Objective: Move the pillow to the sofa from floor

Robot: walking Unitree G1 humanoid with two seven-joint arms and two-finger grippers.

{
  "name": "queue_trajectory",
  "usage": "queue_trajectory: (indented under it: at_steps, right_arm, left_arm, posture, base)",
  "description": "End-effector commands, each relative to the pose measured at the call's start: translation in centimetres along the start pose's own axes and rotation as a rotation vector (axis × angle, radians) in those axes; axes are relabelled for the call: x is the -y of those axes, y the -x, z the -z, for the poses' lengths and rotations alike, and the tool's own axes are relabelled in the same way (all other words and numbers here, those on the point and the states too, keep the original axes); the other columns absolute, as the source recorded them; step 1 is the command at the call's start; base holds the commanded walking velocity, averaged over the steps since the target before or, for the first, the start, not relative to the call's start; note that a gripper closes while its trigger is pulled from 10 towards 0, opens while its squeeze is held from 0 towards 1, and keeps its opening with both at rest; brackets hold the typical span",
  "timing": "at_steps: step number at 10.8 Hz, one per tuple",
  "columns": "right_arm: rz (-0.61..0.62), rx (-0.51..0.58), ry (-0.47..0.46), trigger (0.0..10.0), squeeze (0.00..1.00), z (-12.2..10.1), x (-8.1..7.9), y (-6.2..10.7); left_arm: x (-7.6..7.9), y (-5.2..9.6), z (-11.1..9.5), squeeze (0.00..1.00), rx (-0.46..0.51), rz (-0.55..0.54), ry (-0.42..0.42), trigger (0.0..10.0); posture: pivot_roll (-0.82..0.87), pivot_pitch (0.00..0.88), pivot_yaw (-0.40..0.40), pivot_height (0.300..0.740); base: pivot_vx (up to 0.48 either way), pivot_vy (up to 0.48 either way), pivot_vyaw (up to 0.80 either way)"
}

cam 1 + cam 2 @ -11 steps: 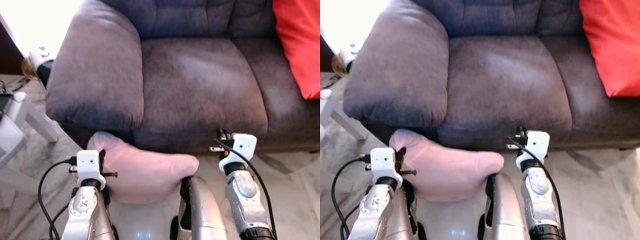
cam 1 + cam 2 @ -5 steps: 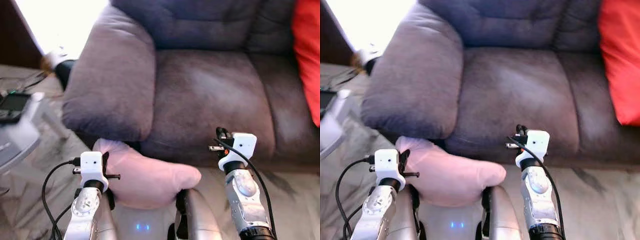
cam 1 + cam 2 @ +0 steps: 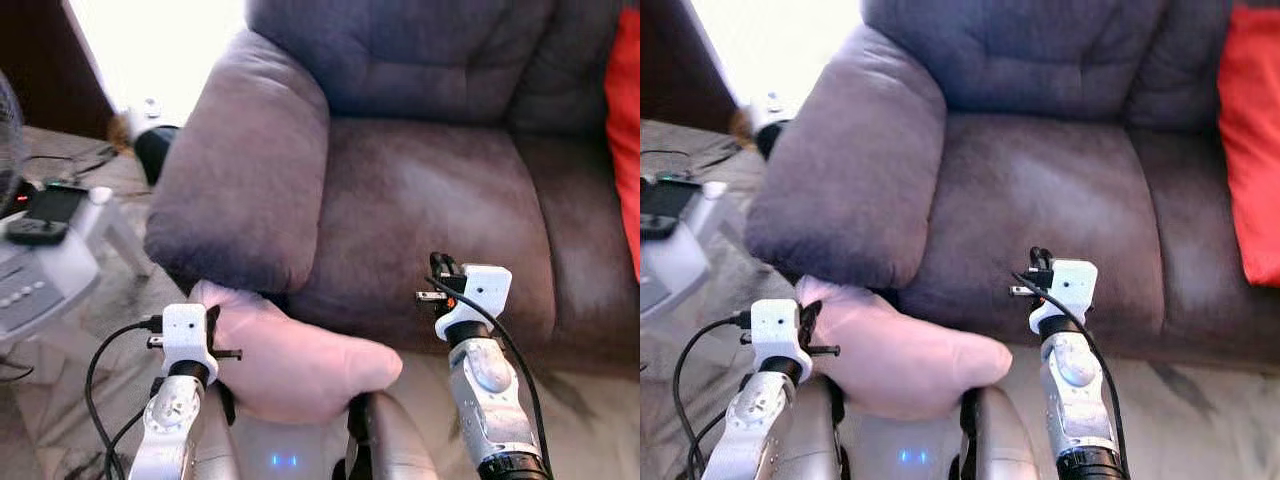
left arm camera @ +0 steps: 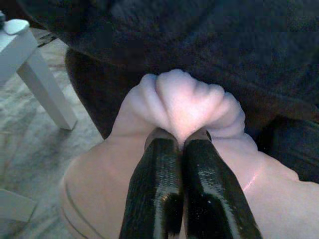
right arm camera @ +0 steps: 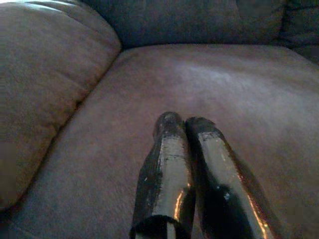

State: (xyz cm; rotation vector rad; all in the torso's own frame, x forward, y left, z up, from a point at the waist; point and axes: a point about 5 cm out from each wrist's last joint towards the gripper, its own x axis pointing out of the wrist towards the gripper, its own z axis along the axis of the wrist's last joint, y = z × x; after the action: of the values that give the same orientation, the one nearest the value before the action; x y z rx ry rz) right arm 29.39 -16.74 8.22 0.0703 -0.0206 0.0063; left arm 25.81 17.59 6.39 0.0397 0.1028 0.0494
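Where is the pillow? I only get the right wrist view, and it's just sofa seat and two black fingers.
Observer: The pink pillow is pinched in the left pincer, low down under the grey armrest.
Operator: Is it on the seat yet?
Observer: No. It sits lower than the front edge of the seat cushion, right in front of the robot.
Operator: Is anything else up there?
Observer: A red cushion leans at the right end.
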Motion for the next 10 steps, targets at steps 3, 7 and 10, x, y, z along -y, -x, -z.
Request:
queue_trajectory:
  at_steps: [3,7,10]
  right_arm:
    - [0.007,-0.007,0.004,10.0,0.00,0.27,0.23,0.09]
    - [0.008,-0.006,0.004,10.0,0.00,0.23,0.31,-0.03]
    - [0.007,-0.005,0.005,10.0,0.00,0.22,0.24,-0.08]
  left_arm:
    - [-0.88,-0.64,-5.34,0.00,0.265,-0.037,-0.002,10.0]
    - [-0.27,-0.64,-5.55,0.00,0.283,-0.007,0.002,10.0]
    - [-0.40,-0.62,-5.54,0.00,0.282,-0.013,-0.009,10.0]
  posture:
    - [0.10,0.092,-0.080,0.634]
    - [0.10,0.090,-0.081,0.634]
    - [0.10,0.090,-0.081,0.634]
  base:
    - [0.000,0.000,0.00]
    - [-0.233,0.000,0.00]
    - [-0.092,0.000,0.00]
